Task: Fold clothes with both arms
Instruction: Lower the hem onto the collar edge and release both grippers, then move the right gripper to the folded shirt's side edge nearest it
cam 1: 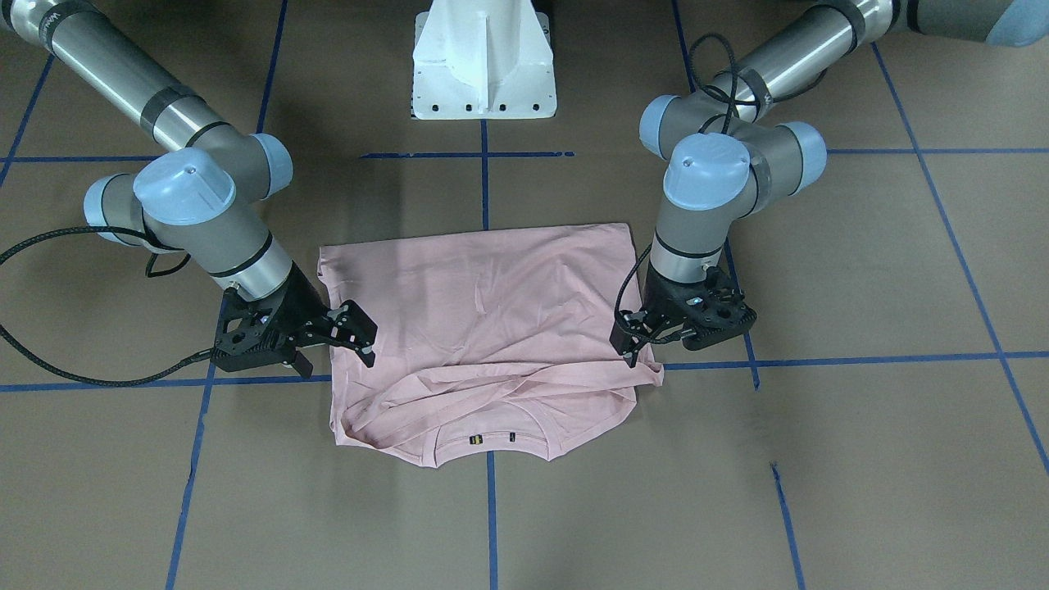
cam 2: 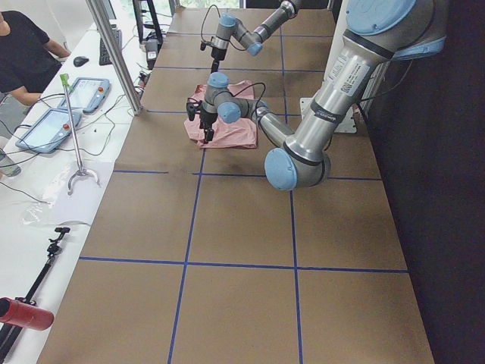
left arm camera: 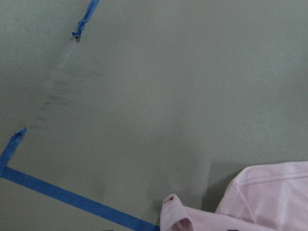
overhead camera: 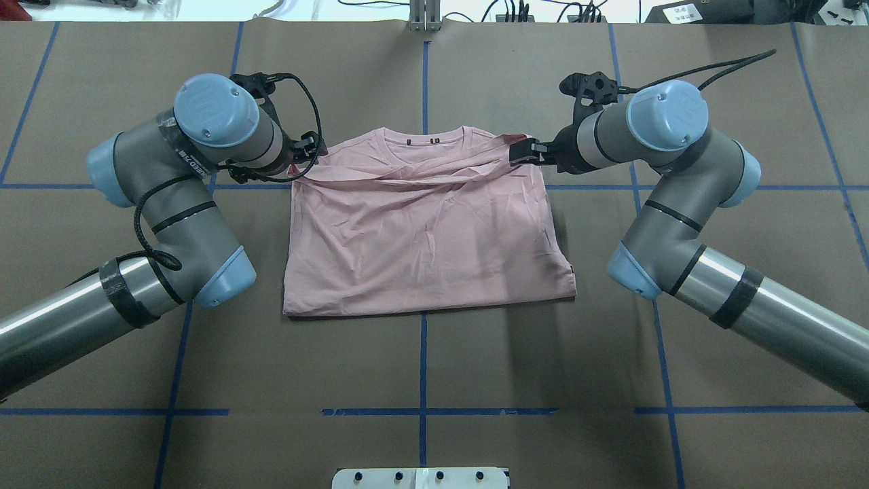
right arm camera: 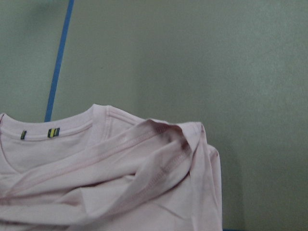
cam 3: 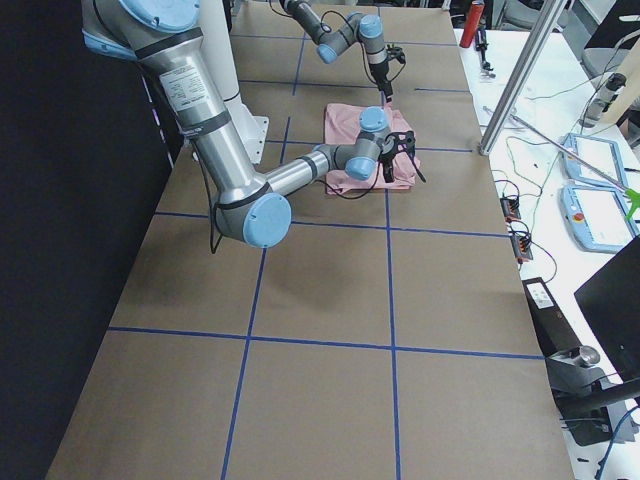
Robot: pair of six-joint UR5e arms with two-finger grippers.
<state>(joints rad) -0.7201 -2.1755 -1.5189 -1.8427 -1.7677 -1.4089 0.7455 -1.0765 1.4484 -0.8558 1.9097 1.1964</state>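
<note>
**Tech A:** Report edges and free room.

**Tech B:** The T-shirt (overhead camera: 421, 238) lies flat at mid-desk. Bare brown desk (overhead camera: 421, 435) surrounds it on all four sides, crossed by blue tape (overhead camera: 422, 367). The hem (overhead camera: 428, 311) faces the robot's pedestal (cam 1: 483, 65) and is well apart from it. The collar (overhead camera: 422, 139) faces the far desk edge, with bare surface between. The left arm (overhead camera: 190, 204) and right arm (overhead camera: 672, 197) flank the cloth, with their elbows outboard of it.

**Tech A:** Cloth condition?

**Tech B:** The upper face is plain pink. Both sleeves are turned inward and cross as a wrinkled band (overhead camera: 407, 173) just beside the collar. The body is roughly rectangular, with light creases.

**Tech A:** Position relative to the jaws?

**Tech B:** The left jaws are at the left shoulder corner, on the cloth's edge. The right jaws are at the right shoulder corner, with one finger (cam 1: 361, 332) over the cloth just inside its edge. Contact cannot be confirmed at either corner.

**Tech A:** Jaw state?

**Tech B:** Both sets are open. The left wrist view shows a small raised peak (left arm camera: 171, 209) of pink cloth at its lower border. The right wrist view shows the collar and the sleeve band.
</note>
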